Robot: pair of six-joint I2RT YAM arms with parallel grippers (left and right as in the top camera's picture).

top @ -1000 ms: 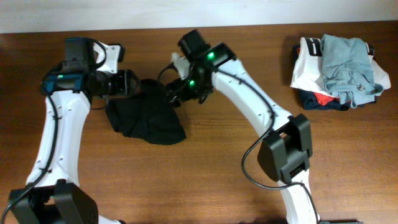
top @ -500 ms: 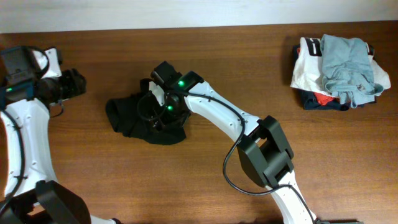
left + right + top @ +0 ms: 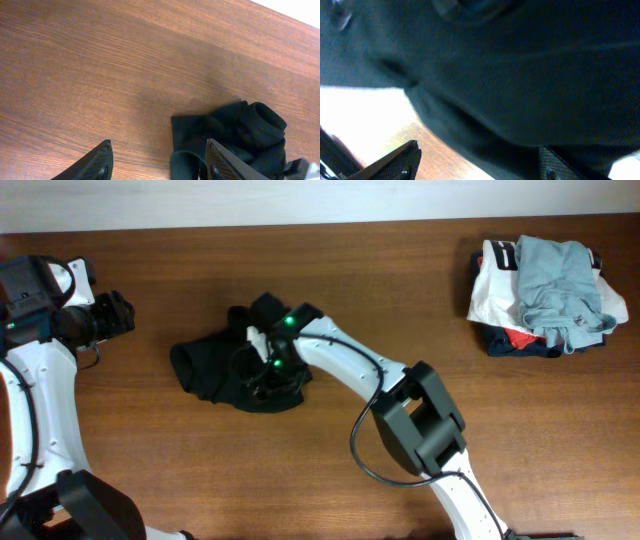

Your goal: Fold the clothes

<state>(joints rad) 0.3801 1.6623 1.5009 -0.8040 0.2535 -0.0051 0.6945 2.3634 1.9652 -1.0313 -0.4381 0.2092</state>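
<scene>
The black top [image 3: 225, 375] lies bunched up in the middle of the tabletop [image 3: 400, 280]. It looks soft and floppy, so I'd grab an edge or sleeve. The right jaws stand wide right over it, and the left jaws are wide and empty, off left.

Blurry black top [image 3: 520, 75] fills most of the frame, right gripper [image 3: 480, 162] fingertips [image 3: 402, 161] spread wide at the bottom corners, brown table [image 3: 437, 147] strip and bright white patch [image 3: 360, 110] lower left.
</scene>
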